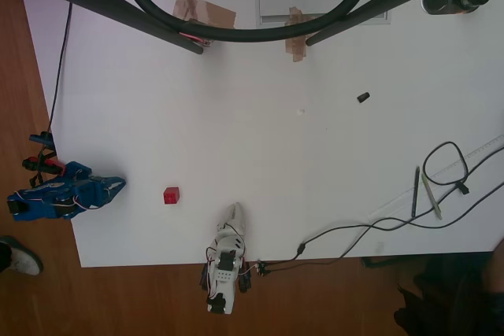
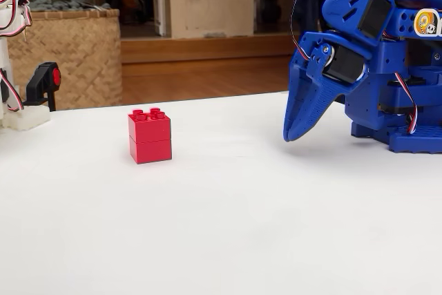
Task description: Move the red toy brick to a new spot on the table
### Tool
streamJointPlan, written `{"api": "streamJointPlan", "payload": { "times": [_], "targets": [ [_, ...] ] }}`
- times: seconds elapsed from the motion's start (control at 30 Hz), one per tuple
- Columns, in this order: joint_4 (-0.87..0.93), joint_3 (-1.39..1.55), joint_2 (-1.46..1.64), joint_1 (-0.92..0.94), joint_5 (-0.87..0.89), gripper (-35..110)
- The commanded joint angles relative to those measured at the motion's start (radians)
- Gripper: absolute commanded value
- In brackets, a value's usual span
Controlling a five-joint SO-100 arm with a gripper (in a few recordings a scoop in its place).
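Hard to read from overhead: the red toy brick [image 1: 171,195], a small red square with no studs to be seen. Clearer in the fixed view, where it proves to be two studded pieces stacked, upright and flat on the white counter [image 1: 276,155].

To the right of the brick in the fixed view, well apart from it: the blue arm [image 2: 373,53], cut off at the top and right edges. Jaws tilted down toward the counter, tips pressed together, clenched on nothing. Cannot tell whether the tips touch the surface or hover just over it.

Overhead, far above the brick: dark bars and a black ring [image 1: 236,33] crossing the top of the counter and hiding part of the brown tape [image 1: 205,12].

Open white surface on every side of the brick. Nearest counter edge below it in the overhead view, with wooden floor [image 1: 31,76] beyond. Far to the upper right of the brick, a small black piece [image 1: 363,97]. Far to its right, a looping cable [image 1: 346,234] and two pens [image 1: 415,192].
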Motion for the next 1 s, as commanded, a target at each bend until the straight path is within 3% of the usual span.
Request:
{"api": "streamJointPlan", "payload": {
  "times": [0.0,0.3,0.6,0.97],
  "targets": [
    [-0.060,-0.192,-0.196,-0.023,0.051,0],
    [-0.121,-0.612,-0.598,-0.100,0.132,5],
    [-0.143,-1.046,-1.035,-0.021,0.104,13],
    [-0.302,-1.068,-1.167,0.061,-0.081,26]
  ]
}}
